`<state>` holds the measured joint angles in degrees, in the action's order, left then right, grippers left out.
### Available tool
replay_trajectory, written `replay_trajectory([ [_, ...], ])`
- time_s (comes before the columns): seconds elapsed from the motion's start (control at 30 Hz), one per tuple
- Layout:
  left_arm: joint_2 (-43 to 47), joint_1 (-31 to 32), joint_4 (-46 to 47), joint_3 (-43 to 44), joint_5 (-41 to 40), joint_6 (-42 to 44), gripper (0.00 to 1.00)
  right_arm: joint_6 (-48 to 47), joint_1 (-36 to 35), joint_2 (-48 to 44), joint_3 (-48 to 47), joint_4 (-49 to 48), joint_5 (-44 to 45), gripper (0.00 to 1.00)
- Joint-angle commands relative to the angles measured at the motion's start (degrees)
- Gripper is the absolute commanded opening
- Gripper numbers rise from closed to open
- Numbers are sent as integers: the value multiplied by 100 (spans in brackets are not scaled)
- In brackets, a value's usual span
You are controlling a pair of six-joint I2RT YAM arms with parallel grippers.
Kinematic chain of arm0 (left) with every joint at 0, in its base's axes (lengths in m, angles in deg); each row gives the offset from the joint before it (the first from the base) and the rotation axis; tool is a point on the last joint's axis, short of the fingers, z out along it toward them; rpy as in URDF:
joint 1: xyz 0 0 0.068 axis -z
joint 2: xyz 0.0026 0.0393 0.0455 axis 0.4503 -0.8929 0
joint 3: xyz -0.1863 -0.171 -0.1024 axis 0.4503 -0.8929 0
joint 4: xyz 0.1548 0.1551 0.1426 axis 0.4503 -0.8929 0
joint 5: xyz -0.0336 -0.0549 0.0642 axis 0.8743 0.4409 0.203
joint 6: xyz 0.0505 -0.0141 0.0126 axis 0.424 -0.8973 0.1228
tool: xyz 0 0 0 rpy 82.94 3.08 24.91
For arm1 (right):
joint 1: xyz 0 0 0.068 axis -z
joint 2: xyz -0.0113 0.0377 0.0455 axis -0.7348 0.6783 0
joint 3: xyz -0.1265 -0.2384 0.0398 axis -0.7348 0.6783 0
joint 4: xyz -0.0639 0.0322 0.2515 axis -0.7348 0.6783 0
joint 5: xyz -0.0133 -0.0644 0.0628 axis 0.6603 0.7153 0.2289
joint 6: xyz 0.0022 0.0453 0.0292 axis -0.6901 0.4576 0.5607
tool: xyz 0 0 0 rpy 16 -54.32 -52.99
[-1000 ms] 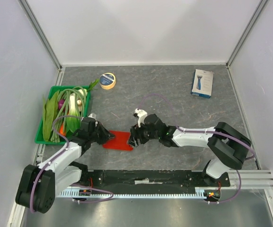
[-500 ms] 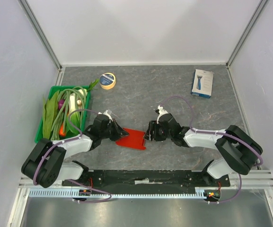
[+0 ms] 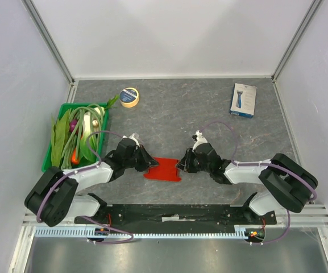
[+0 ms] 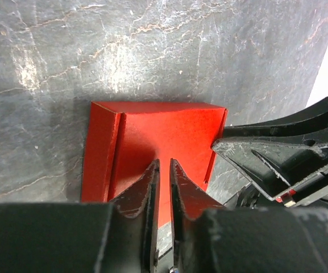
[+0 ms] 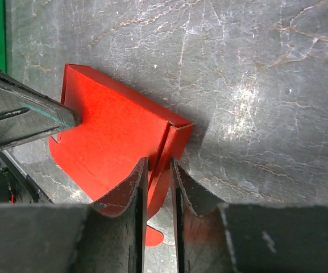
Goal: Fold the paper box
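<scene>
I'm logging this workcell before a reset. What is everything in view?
paper box: one, red, near middle of the table, between both sets of fingers
tape roll: one, yellow, far left
retail box: one, white and blue, far right
tray: one, green, left edge
vegetables: several, mostly green, in the tray
table: one, grey marbled
left gripper: one, black, fingers pinched at the box's left edge
right gripper: one, black, fingers pinched on its right flap

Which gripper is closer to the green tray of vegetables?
Left. The left gripper sits between the green tray and the red paper box; the right gripper is across the box.
</scene>
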<state>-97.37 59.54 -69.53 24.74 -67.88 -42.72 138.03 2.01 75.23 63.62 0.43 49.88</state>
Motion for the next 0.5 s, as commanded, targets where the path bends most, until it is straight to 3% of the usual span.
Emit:
replay_trajectory([
  [0.0, 326, -17, -554, 300, -33, 550, 23, -94, -95, 38, 492, -331, 811, 24],
  [0.1, 738, -96, -783, 467, 195, 831, 41, -103, -95, 276, 607, -498, 899, 21],
  [0.13, 1096, -139, -1088, 511, 144, 954, 54, -77, -95, 346, 659, -551, 908, 21],
  [0.23, 1582, -306, -2071, 678, -75, 1279, 68, 64, -87, 338, 800, -692, 961, 20],
  [0.37, 1978, -623, -2752, 592, 11, 1412, 70, 126, -52, 189, 915, -657, 1057, 18],
  [0.47, 1822, -702, -2622, 276, 64, 1307, 72, 196, 1, 136, 1002, -657, 1075, 17],
])
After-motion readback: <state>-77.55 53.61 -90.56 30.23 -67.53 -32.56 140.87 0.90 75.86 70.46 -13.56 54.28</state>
